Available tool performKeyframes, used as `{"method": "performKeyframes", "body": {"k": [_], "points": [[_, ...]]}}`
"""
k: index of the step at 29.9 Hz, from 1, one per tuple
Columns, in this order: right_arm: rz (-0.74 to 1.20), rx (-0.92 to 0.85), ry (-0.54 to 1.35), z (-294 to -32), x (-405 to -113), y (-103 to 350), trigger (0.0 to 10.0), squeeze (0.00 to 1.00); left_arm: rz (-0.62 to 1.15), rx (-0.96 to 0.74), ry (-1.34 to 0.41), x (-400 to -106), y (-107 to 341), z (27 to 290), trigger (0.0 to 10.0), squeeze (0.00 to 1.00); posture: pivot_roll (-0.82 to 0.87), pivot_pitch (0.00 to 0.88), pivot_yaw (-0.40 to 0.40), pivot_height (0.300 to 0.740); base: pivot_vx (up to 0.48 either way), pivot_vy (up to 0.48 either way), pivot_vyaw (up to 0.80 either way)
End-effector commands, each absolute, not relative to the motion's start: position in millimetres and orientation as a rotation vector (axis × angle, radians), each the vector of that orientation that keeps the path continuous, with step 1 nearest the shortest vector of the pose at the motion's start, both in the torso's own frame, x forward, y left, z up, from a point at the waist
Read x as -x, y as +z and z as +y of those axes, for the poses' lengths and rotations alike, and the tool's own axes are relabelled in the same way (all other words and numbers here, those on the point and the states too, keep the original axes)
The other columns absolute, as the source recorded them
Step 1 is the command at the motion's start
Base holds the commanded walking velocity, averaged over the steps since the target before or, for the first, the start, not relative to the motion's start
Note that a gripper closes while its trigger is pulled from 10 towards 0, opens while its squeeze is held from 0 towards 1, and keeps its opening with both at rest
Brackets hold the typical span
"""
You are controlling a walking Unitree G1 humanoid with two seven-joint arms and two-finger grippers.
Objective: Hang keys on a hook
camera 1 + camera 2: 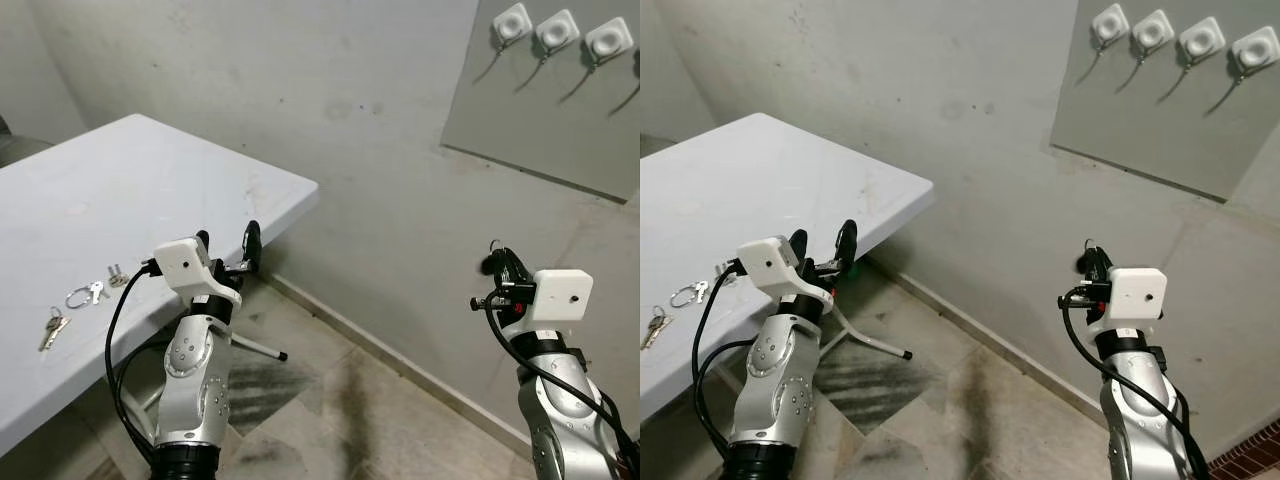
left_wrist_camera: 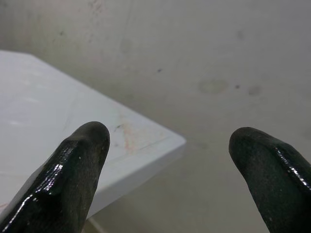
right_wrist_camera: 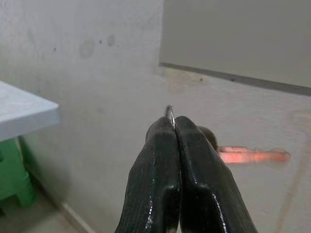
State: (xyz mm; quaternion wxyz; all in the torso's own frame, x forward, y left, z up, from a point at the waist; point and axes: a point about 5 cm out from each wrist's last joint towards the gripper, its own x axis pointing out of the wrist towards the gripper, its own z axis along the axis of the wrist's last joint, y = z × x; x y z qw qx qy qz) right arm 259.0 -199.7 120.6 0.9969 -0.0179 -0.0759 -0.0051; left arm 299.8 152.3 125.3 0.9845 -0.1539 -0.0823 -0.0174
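My right gripper (image 1: 497, 258) is raised in front of the wall, below and left of the hooks. Its fingers are shut on a thin metal key ring (image 3: 169, 112), whose edge pokes out at the tips. A blurred orange shape (image 3: 252, 155) sticks out beside the fingers. Four white hooks (image 1: 557, 30) sit in a row on a grey board (image 1: 540, 120) high on the wall. My left gripper (image 1: 228, 237) is open and holds nothing, just off the white table's (image 1: 150, 170) front edge. More keys (image 1: 85, 295) and another set (image 1: 53, 327) lie on the table.
The table's corner (image 1: 310, 187) juts toward the wall at the left. A metal table leg (image 1: 255, 347) and a green stool (image 3: 14, 179) stand beneath it. Tiled floor (image 1: 370, 410) runs between my arms up to the wall.
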Motion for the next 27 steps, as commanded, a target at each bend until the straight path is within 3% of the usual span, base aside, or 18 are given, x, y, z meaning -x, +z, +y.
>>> {"method": "performKeyframes", "body": {"k": [1,12,27], "points": [[-0.171,0.033,0.010,-194.7,-261.4,126.6,10.0,0.00,-0.162,0.302,-0.018,-300.5,126.4,157.6,10.0,0.00,-0.08,0.000,-0.007,0.740,0.000,0.000,0.00],[-0.172,0.024,0.015,-192.1,-265.3,128.9,10.0,0.00,-0.165,0.279,-0.048,-302.6,129.6,156.7,10.0,0.00,-0.07,0.000,-0.002,0.740,0.000,0.000,0.00],[-0.153,0.014,0.005,-190.2,-270.9,128.8,10.0,0.00,-0.156,0.247,-0.049,-306.3,132.0,157.7,10.0,0.00,-0.07,0.000,0.007,0.740,0.000,0.000,-0.71]]}}
